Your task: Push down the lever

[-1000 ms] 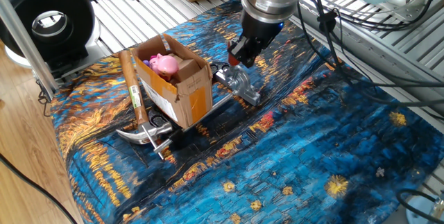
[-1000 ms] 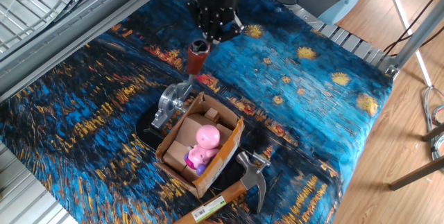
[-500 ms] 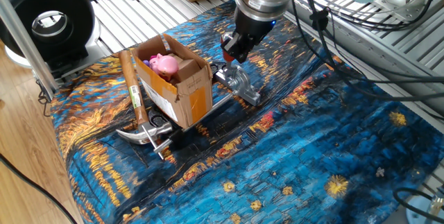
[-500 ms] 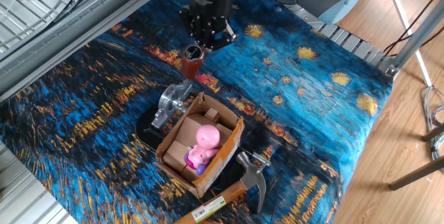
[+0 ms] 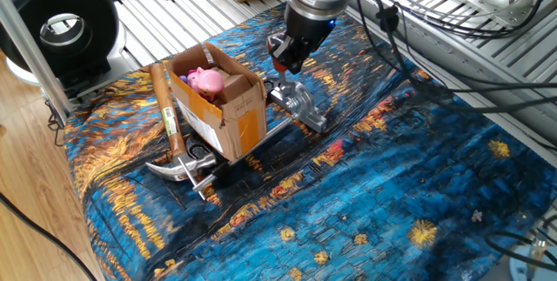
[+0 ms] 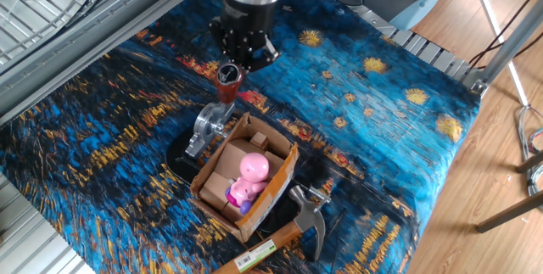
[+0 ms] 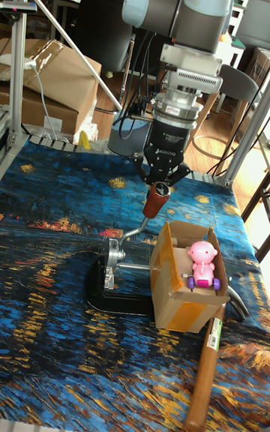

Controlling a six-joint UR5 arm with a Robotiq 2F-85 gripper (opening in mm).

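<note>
the gripper (image 7: 160,183) sits against the side of the lever (image 7: 142,223), its jaws shut against the dark red knob (image 6: 226,81), probably to steer it down. the lever stands tilted near the middle of the tabletop, just beside the cardboard box (image 5: 222,107).

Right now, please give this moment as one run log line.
phase: pushing | tool: against side of lever knob | lever: tilted, not down | cardboard box: beside fixture
</note>
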